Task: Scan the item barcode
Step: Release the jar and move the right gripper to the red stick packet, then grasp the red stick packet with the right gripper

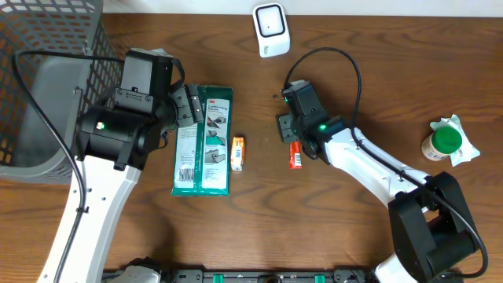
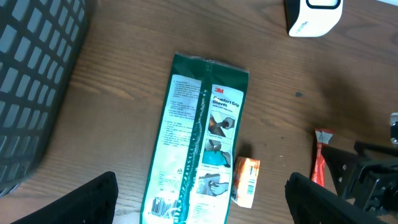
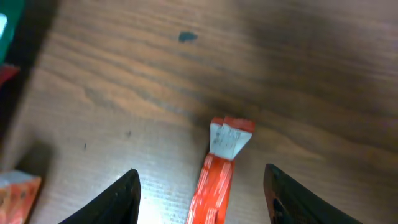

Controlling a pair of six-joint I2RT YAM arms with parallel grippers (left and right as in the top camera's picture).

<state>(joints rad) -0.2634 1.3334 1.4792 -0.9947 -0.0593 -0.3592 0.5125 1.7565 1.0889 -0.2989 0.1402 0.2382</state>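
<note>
No scan yet. Right tool [image 3: 200, 186] released, straddling orange sachet [image 3: 214, 177] on table [image 1: 354, 71]. Left tool [image 2: 202, 193] released over glove pack [image 2: 193, 143]. Grasp, carry to far scanner [image 1: 270, 28] remain.

Mock shop checkout, lab-style: white barcode scanner [image 1: 271, 30] at far edge of desk [image 1: 314, 236], wire basket [image 1: 47, 31] at left edge, retail glove pack [image 1: 203, 141].

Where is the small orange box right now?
Overhead view: the small orange box lies near the middle of the table, beside the green glove package's right edge, with the red sachet farther right.
</note>
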